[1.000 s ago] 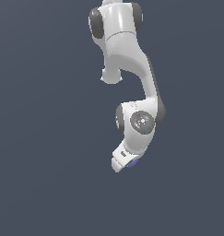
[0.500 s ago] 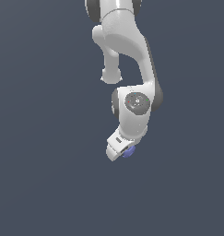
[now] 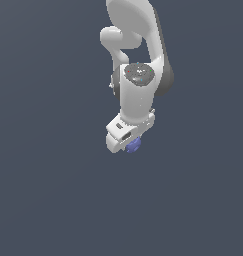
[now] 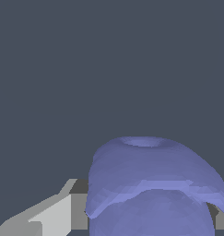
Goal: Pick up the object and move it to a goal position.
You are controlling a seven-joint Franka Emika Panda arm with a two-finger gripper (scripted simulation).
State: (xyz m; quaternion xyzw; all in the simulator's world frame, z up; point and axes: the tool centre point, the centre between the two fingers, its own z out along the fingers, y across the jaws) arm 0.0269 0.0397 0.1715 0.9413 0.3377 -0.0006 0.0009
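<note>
gripper [image 3: 127,143] clamped on object [image 3: 133,145], arm swung toward camera since earlier

A: How much room was there around the gripper [image 3: 129,141]?

B: Plenty. In the exterior view a flat slate-grey field surrounded it on the left, on the right and below, with nothing standing in it.

A: And above it?

B: The arm [image 3: 139,75] itself filled that side, a thick white column rising out of the frame.

A: Anything between the fingers?

B: The blue object [image 3: 133,145] sat at the tip, touching the gripper. In the wrist view the object [image 4: 152,184] bulked large close to the lens, flanked by a grey finger [image 4: 53,214], so the gap was taken. Past it lay only open grey.
</note>
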